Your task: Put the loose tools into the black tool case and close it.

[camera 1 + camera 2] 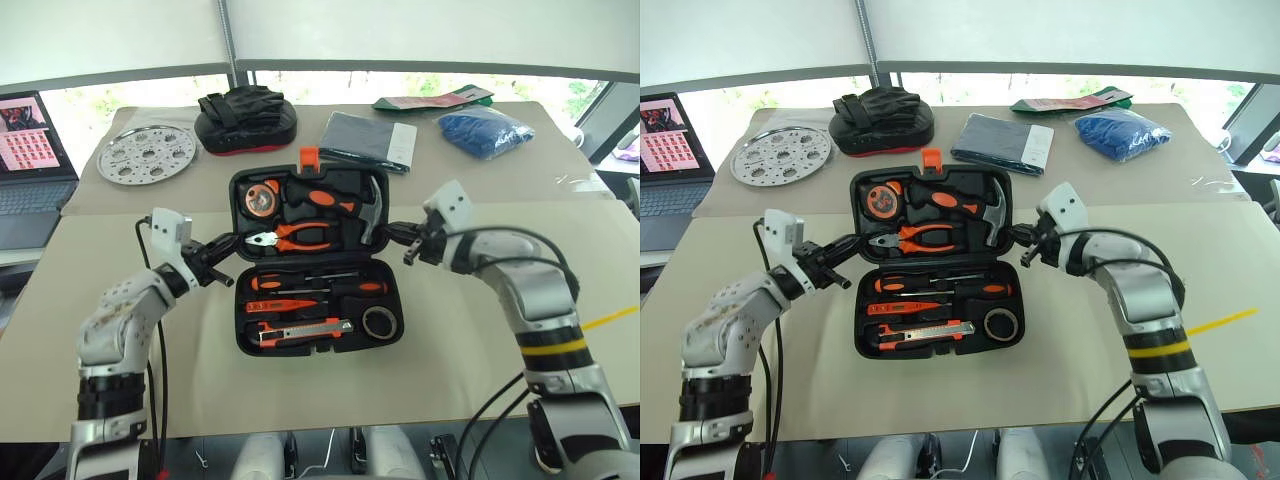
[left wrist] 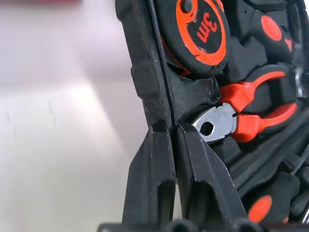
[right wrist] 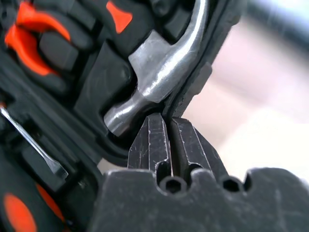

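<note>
The black tool case (image 1: 316, 262) lies open in the middle of the bench (image 1: 450, 350), its lid half farther from the robot. In the left eye view the lid holds a tape measure (image 1: 264, 198), pliers (image 1: 300, 237) and a hammer (image 1: 372, 208); the near half holds two screwdrivers (image 1: 310, 283), a tester pen (image 1: 283, 306), a utility knife (image 1: 300, 331) and a tape roll (image 1: 380, 322). The left gripper (image 1: 232, 243) is pinched on the lid's left edge and the right gripper (image 1: 392, 231) on its right edge, both with fingers nearly together. Behind the case sit a round perforated metal plate (image 1: 147, 154), a black-and-red pouch (image 1: 245, 117), a dark grey folder (image 1: 368, 139), a blue bag (image 1: 485, 130) and a green packet (image 1: 432, 98). A laptop (image 1: 30, 160) stands at the far left. The bench is covered in beige paper, with windows behind it.

The right eye view shows the same layout, with nothing lying between the grippers and the case.

In the left wrist view the two fingers (image 2: 149, 183) clamp the lid's rim (image 2: 145, 87) beside the tape measure and pliers.

In the right wrist view the fingers (image 3: 149, 142) close on the rim next to the hammer head.
</note>
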